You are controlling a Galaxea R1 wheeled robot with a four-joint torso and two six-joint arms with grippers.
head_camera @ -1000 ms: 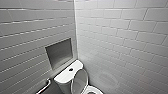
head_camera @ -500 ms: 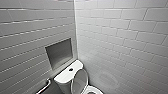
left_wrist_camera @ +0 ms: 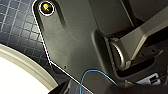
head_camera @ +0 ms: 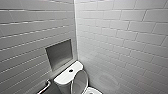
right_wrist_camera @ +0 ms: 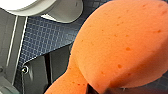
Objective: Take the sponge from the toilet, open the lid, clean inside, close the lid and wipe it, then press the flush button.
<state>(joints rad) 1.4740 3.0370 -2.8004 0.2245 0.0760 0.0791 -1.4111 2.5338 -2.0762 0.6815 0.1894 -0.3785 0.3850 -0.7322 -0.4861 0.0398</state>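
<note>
The white toilet (head_camera: 65,77) stands in the corner of the tiled walls, at the bottom of the head view. Its lid (head_camera: 80,80) is raised and leans back against the tank, its greyish inner face toward me. In the middle of the tank top sits the round dark flush button (head_camera: 70,70). Below the lid a bit of the bowl rim (head_camera: 92,91) shows. In the right wrist view the orange sponge (right_wrist_camera: 120,42) looms large, pinched at its narrow waist, with my right gripper (right_wrist_camera: 91,88) shut on it. The toilet's white underside (right_wrist_camera: 50,8) hangs above dark floor tiles.
A recessed grey niche (head_camera: 59,53) is set in the left wall above the tank. Low on that wall is a metal grab bar (head_camera: 45,86). The left wrist view has dark blue floor tiles (left_wrist_camera: 17,27) and a white curved edge with a cream rim (left_wrist_camera: 27,67).
</note>
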